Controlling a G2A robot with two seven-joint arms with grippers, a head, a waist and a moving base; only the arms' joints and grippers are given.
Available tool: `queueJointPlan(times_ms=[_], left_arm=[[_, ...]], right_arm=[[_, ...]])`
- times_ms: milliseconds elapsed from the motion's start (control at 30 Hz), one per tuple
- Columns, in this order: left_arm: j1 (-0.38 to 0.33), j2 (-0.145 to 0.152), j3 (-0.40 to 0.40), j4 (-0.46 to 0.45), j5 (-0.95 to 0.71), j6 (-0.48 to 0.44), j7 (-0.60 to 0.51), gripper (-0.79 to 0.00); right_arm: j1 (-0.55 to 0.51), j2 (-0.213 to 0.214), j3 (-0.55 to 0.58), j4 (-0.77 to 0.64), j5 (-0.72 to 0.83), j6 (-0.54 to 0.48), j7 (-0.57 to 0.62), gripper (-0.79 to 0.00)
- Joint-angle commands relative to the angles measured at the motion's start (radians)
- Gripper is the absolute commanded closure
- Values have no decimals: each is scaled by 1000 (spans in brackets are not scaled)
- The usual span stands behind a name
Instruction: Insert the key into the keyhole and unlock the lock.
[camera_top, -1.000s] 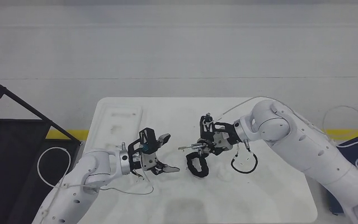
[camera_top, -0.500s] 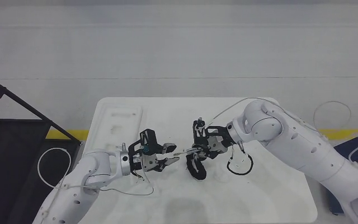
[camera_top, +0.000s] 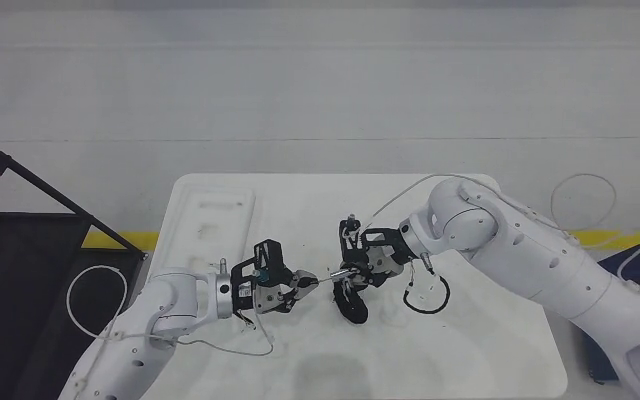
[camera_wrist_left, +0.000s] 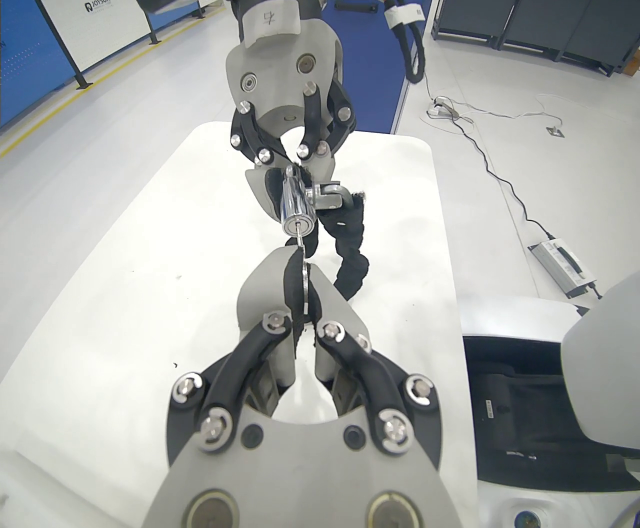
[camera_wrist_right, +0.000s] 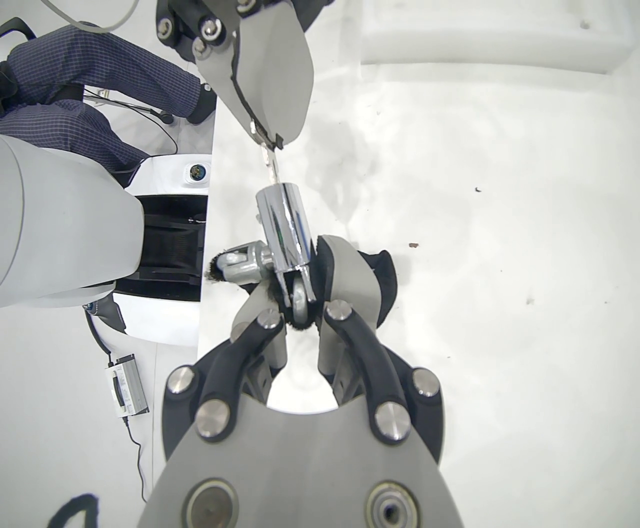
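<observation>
The left hand (camera_wrist_left: 299, 265) and right hand (camera_wrist_right: 300, 272) are grey plates with black links and silver screws on white arms (camera_top: 540, 262).

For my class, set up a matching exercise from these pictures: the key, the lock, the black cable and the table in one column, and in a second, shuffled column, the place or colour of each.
Column 1
1. key
2. lock
3. black cable
4. table

Column 2
A. held by the right gripper
B. white, under both arms
C. pinched in the left gripper, tip at the keyhole
D. trailing down from the lock

Pairs: 1-C, 2-A, 3-D, 4-B
</observation>
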Motion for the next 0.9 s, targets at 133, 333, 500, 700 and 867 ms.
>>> queueJointPlan(times_ms=[133,333,500,700,867], left_arm=[[1,-1,-1,-5,13,11,11,0],[3,-4,1,-19,41,36,37,0],[9,-7,-4,-43,164,73,113,0],[47,-8,19,-66,482,131,315,0],[79,-4,29,-38,691,211,535,0]], right_arm=[[16,-2,-26,0,13,-10,-10,0],[25,-5,-41,13,30,-30,-30,0],[26,-6,-52,21,69,-64,-64,0],[48,1,-90,25,116,-109,-109,0],[49,4,-99,18,104,-94,-127,0]])
